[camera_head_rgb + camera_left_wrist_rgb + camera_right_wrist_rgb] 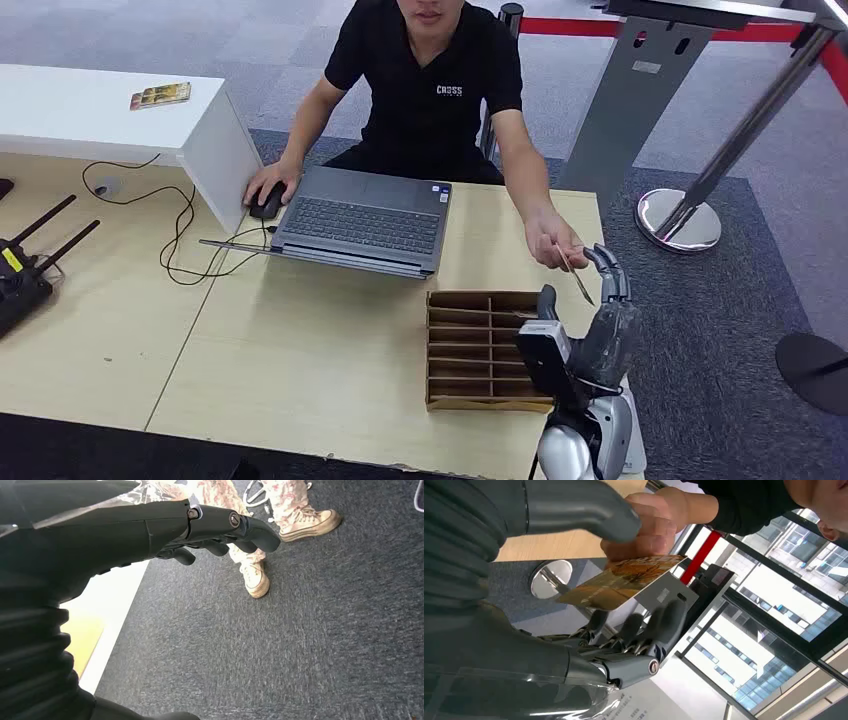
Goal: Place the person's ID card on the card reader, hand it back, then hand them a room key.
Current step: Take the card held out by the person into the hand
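A person across the table holds out an orange-patterned ID card in their hand. My right hand is raised at the table's right edge, just below that card. In the right wrist view the card lies between my thumb and my fingers, which are spread apart. The person's fingers still pinch its far end. My left hand hangs over the carpet with its fingers loosely extended and nothing in it.
A cardboard box with compartments stands by my right arm. An open laptop and a mouse lie before the person. A white box with cards on top, cables and a black antenna device are at the left.
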{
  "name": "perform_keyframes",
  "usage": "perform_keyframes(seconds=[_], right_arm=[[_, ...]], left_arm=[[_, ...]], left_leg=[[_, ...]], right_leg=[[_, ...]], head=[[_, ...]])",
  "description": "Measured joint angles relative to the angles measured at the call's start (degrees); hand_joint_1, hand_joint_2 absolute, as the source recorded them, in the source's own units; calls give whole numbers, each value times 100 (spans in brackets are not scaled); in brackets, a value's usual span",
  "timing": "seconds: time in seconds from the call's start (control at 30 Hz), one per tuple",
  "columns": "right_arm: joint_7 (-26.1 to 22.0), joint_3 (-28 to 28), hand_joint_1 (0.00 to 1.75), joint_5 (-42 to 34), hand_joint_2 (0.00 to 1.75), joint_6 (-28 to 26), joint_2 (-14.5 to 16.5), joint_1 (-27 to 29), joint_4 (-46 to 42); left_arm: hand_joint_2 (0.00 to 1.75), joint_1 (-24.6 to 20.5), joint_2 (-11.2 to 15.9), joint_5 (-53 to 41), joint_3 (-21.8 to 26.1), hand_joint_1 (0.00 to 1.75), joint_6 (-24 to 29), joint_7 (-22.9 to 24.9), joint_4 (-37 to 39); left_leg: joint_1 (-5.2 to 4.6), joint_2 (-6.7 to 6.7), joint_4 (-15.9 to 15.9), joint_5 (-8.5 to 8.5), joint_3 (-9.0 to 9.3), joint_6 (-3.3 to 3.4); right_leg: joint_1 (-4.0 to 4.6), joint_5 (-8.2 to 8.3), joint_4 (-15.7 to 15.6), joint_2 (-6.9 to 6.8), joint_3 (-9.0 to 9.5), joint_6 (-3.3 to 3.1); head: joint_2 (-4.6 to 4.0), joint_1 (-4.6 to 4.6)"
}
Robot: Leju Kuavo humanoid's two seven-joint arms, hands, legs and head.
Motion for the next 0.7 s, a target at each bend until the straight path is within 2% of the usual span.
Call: perform_keyframes(seconds=[0.7], right_arm=[[63, -16, 175, 75, 175, -2, -61, 12, -1]], left_arm=[[175, 1, 10, 32, -19, 0, 0, 14, 0]], left_leg=[[0, 0, 0, 0, 0, 0]], right_leg=[[0, 0, 0, 0, -1, 0]], head=[[0, 1]])
